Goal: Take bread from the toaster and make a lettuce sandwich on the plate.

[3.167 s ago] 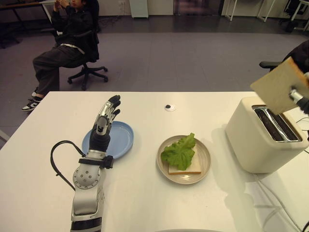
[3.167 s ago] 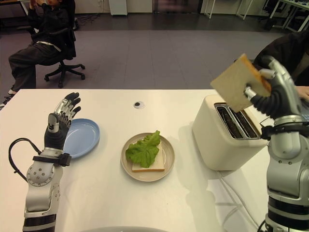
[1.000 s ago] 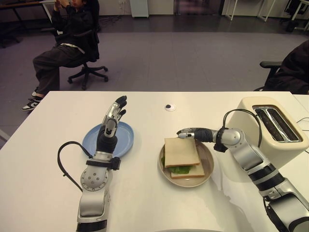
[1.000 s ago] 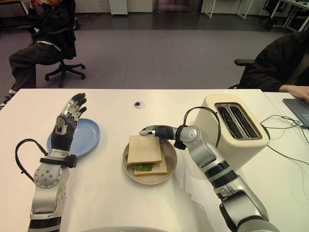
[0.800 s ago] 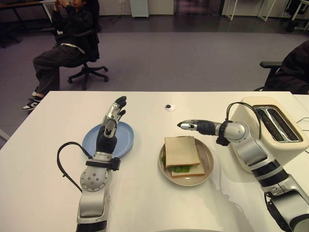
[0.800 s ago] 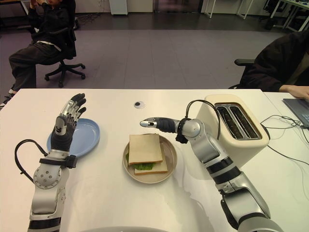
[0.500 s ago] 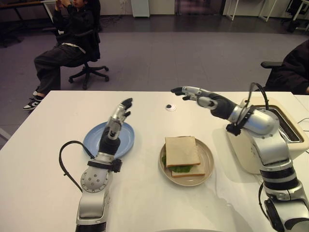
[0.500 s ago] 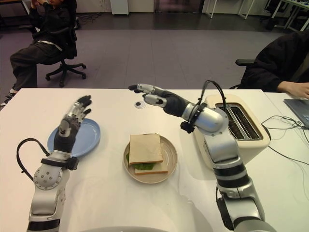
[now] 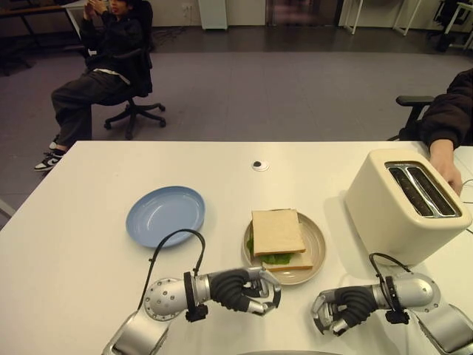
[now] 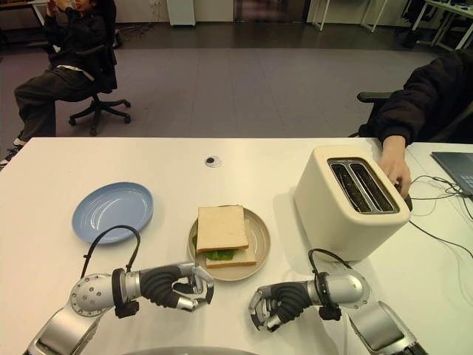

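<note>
One sandwich (image 9: 277, 231) just beyond left hand (image 9: 247, 290) and right hand (image 9: 336, 310)

A big white table (image 9: 66, 251) fills the near part of the room. Behind the table the floor (image 9: 281, 89) is smooth and grey-purple. Past the table's far left corner stands a black office chair (image 9: 133, 115) on wheels. Past the table's far right corner, the arm of another dark chair (image 9: 412, 99) pokes in. Far behind the table, by the back wall, stands a white cabinet (image 9: 212, 12). A dark desk (image 9: 29, 7) is left of it, and thin white furniture legs (image 9: 403, 16) are to the right.
</note>
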Action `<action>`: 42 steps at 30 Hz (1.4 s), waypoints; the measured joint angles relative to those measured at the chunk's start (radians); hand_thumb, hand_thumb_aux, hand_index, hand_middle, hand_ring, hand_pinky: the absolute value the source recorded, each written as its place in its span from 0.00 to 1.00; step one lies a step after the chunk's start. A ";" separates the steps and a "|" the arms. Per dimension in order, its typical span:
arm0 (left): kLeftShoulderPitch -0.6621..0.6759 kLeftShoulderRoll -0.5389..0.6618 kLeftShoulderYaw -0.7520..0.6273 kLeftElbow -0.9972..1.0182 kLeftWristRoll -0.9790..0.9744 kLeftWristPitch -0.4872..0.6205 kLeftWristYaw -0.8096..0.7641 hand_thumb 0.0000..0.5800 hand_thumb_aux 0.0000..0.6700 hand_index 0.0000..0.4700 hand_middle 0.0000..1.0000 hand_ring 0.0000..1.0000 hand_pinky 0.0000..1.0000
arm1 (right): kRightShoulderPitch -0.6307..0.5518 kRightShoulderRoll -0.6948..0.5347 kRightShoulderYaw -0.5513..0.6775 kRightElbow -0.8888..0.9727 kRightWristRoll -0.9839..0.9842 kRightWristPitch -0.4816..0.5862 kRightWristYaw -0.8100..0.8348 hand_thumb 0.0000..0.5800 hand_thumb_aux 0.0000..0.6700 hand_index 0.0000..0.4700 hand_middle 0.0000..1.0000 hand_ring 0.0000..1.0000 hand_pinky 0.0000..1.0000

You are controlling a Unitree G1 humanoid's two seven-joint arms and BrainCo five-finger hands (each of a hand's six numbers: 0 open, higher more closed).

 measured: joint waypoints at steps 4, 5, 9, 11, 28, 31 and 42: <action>-0.059 0.012 -0.092 0.118 0.307 -0.053 0.065 1.00 1.00 1.00 1.00 1.00 1.00 | -0.073 0.049 0.019 0.031 -0.139 -0.086 -0.132 1.00 1.00 1.00 1.00 1.00 1.00; -0.081 0.008 -0.103 0.146 0.363 -0.068 0.094 1.00 1.00 1.00 1.00 1.00 1.00 | -0.097 0.083 0.021 0.047 -0.170 -0.103 -0.181 1.00 1.00 1.00 1.00 1.00 1.00; -0.158 -0.020 -0.128 0.234 0.528 -0.115 0.215 1.00 1.00 1.00 1.00 1.00 1.00 | -0.174 0.156 0.041 0.108 -0.287 -0.172 -0.325 1.00 1.00 1.00 1.00 1.00 1.00; -0.204 -0.046 -0.143 0.285 0.605 -0.126 0.290 1.00 1.00 1.00 1.00 1.00 1.00 | -0.198 0.191 0.054 0.154 -0.350 -0.195 -0.404 1.00 1.00 1.00 1.00 1.00 1.00; -0.553 -0.252 -0.133 0.911 0.803 -0.042 0.837 1.00 1.00 1.00 1.00 1.00 1.00 | -0.464 0.516 0.060 0.760 -0.609 -0.225 -1.196 1.00 1.00 1.00 1.00 1.00 1.00; -0.529 -0.269 -0.079 0.920 0.713 -0.068 0.869 0.92 0.73 0.73 1.00 1.00 1.00 | -0.461 0.547 0.011 0.748 -0.498 -0.354 -1.250 0.84 0.60 0.60 0.76 0.76 0.76; -0.205 -0.408 0.318 0.272 -0.124 -0.136 0.707 0.00 0.00 0.00 0.00 0.00 0.00 | -0.202 0.616 -0.220 0.144 0.306 -0.141 -1.016 0.00 0.00 0.00 0.00 0.00 0.00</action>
